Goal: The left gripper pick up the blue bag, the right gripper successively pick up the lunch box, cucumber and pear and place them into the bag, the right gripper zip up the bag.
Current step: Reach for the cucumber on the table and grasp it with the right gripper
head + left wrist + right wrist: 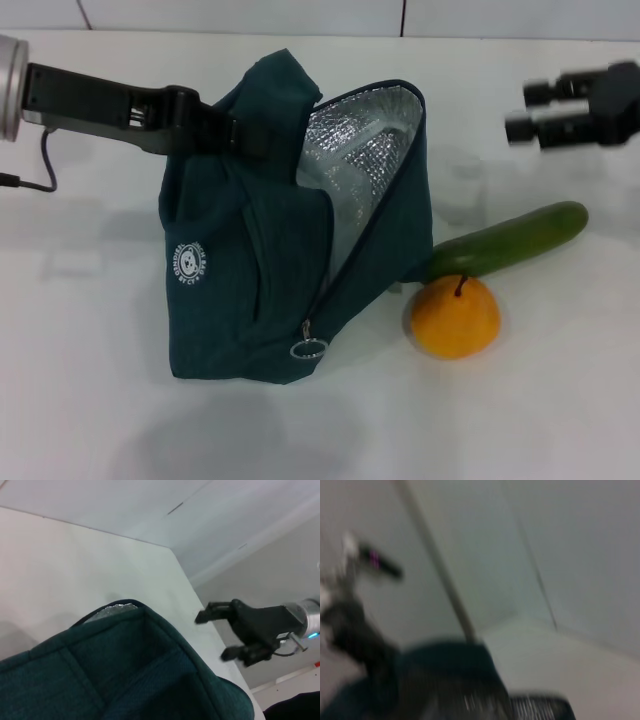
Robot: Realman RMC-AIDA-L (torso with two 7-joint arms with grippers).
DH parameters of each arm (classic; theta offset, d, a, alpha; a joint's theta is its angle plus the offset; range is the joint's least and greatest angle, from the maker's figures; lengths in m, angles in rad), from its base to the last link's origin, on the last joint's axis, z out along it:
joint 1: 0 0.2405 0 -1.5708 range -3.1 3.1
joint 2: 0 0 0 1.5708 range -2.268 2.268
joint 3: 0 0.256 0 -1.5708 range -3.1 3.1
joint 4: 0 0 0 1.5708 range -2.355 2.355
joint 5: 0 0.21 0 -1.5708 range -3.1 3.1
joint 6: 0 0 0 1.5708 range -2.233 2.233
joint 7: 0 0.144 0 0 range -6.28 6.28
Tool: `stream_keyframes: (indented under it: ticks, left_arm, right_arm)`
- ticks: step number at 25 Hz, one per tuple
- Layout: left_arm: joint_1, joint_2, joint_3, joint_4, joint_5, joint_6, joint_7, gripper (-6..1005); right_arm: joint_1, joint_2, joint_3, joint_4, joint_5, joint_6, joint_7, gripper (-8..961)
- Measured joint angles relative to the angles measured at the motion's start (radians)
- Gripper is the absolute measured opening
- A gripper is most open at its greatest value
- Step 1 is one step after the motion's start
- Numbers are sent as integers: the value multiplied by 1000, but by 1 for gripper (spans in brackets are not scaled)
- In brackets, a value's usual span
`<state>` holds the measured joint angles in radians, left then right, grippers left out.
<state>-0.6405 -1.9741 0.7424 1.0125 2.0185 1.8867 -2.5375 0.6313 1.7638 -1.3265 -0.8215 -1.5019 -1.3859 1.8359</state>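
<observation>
The blue bag stands on the white table with its mouth open, showing the silver lining. Its ring-pull zipper hangs low at the front. My left gripper is shut on the bag's top fabric and holds it up. The bag fills the lower left of the left wrist view. My right gripper hovers open and empty to the right of the bag, above the table, and shows in the left wrist view. The cucumber lies right of the bag. The pear sits in front of it. The lunch box is not clearly visible.
A faint translucent shape sits on the table between the bag and the right gripper; I cannot tell what it is. The table's far edge meets a tiled wall. The right wrist view is blurred, showing the dark bag.
</observation>
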Motion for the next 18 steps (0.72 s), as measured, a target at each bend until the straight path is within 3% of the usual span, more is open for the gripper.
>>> stream_keyframes:
  ticks: [4, 7, 13, 18]
  left_arm:
    - [4, 0, 3, 0, 0, 0, 3, 37]
    - [6, -2, 4, 0, 0, 1, 3, 37]
    - [10, -9, 1, -3, -7, 2, 0, 37]
    - [14, -19, 2, -7, -27, 1, -17, 37]
  right_arm:
    - [66, 32, 123, -162, -420, -156, 81, 723]
    - [112, 49, 150, -237, -623, -259, 62, 720]
    - [134, 106, 148, -356, -858, -298, -54, 716]
    - [156, 147, 147, -359, -946, -289, -158, 712]
